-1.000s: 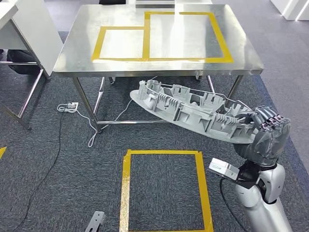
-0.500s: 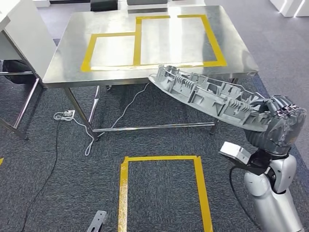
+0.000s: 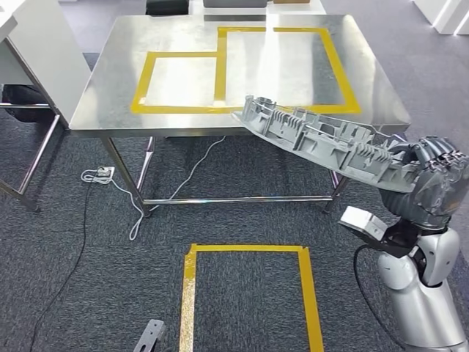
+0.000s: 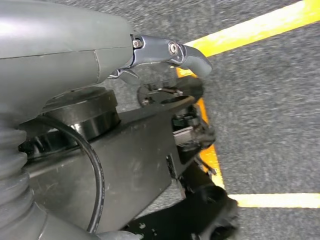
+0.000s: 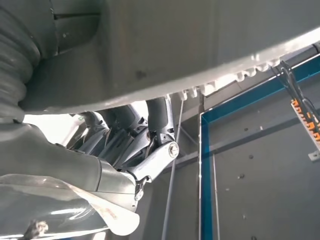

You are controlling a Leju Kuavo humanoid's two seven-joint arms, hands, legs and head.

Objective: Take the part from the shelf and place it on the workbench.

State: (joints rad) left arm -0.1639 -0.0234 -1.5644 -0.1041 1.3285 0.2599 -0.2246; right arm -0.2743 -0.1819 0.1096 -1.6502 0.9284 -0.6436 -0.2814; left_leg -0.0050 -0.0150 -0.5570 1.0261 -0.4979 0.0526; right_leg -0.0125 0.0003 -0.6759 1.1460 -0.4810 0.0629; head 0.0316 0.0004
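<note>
A long grey ribbed plastic part (image 3: 326, 143) is held at its near end by my right hand (image 3: 431, 183), low on the right of the head view. The part reaches left and away, and its far tip overlaps the front edge of the steel workbench (image 3: 182, 117), just below the larger yellow-taped rectangle (image 3: 337, 70). In the right wrist view, the part's smooth underside (image 5: 188, 45) lies across my curled fingers (image 5: 158, 150). My left hand (image 4: 113, 45) hangs over the carpet with its thumb out and holds nothing.
A yellow tape square (image 3: 249, 293) marks the carpet before the bench. A power strip and white cable (image 3: 105, 174) lie under the bench's left side. A white table (image 3: 39, 51) stands at the far left. A small metal bracket (image 3: 148, 336) on my left arm hangs above the floor.
The right hand has lifted the part from below the bench edge up to bench height, and its tip now overlaps the front edge. The view has shifted slightly.
</note>
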